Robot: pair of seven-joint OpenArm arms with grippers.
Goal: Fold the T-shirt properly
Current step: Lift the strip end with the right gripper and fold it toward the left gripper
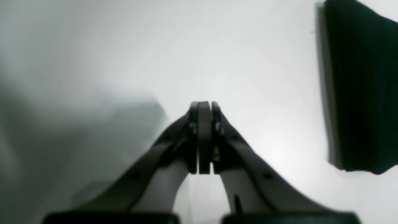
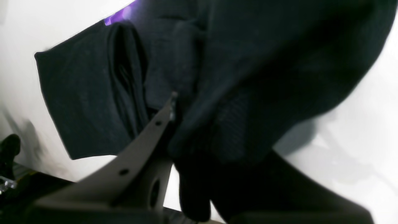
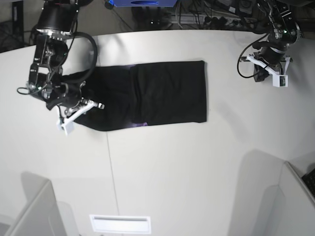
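**Right fingers pinch the shirt's edge, left fingers pressed together over bare table**

Fingers of my right gripper are clamped on a bunched fold of the shirt; in the right wrist view one grey finger shows at lower centre, while the other is buried under black cloth that drapes across most of the frame. A purple mark peeks out at the top, left of centre.

From the base view, the shirt lies as a long dark band across the upper middle of the white table. Its right end is flat and square-edged; its left end is rumpled where my right gripper meets it at the left of the frame.

My left gripper has its pads pressed together with nothing between them. It sits at the upper right of the base view, well apart from the shirt. In the left wrist view, a dark corner of the shirt fills the right edge.
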